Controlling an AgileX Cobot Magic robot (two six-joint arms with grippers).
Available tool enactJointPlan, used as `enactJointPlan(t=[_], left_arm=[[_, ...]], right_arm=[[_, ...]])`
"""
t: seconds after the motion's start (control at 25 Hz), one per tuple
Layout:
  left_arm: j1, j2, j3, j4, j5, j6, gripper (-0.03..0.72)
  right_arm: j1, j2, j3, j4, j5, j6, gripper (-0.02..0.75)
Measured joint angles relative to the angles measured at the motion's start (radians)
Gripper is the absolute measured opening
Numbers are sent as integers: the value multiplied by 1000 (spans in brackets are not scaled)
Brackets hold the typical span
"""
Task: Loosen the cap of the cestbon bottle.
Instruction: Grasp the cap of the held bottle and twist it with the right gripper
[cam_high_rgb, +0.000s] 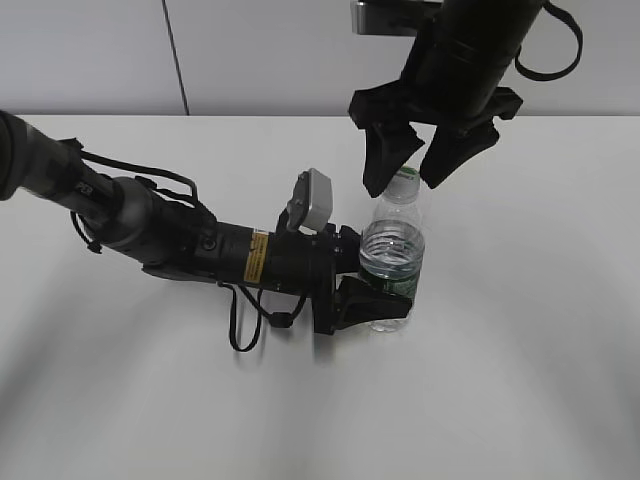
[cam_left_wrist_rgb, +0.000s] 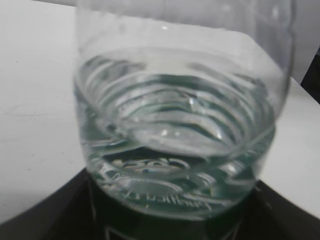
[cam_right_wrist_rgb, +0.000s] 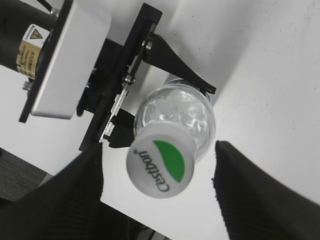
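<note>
The cestbon bottle (cam_high_rgb: 392, 250), clear plastic with a dark green label, stands upright on the white table. My left gripper (cam_high_rgb: 372, 298) is shut on its lower body from the left; the bottle fills the left wrist view (cam_left_wrist_rgb: 180, 125). The white cap (cam_high_rgb: 405, 180) with its green patch shows from above in the right wrist view (cam_right_wrist_rgb: 161, 161). My right gripper (cam_high_rgb: 405, 170) hangs over the bottle top, open, one finger on each side of the cap with gaps between, as the right wrist view (cam_right_wrist_rgb: 159, 175) shows. The bottle's shoulders (cam_right_wrist_rgb: 175, 115) show below the cap.
The white table (cam_high_rgb: 520, 330) spreads all round. A pale wall (cam_high_rgb: 90, 50) runs along its far edge. The left arm (cam_high_rgb: 150, 225) lies low across the left half of the table, with its wrist camera (cam_high_rgb: 312, 200) near the bottle.
</note>
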Motion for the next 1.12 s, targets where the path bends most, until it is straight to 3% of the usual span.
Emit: enactJointPlan(t=[0.16, 0.32, 0.6, 0.76, 1.0, 1.12], left_arm=[[0, 0, 0, -1, 1, 0, 532], [0, 0, 0, -1, 1, 0, 532], [0, 0, 0, -2, 6, 0, 532], [-1, 0, 0, 1, 8, 2, 532], [-1, 0, 0, 7, 11, 11, 532], [-1, 0, 0, 7, 11, 12, 532]], right_arm=[[-1, 0, 0, 0, 0, -1, 469], [-1, 0, 0, -2, 0, -7, 311], [-1, 0, 0, -5, 0, -92, 299], [-1, 0, 0, -4, 0, -319, 299], [-1, 0, -1, 0, 0, -828, 299], [-1, 0, -3, 0, 1, -912, 299]])
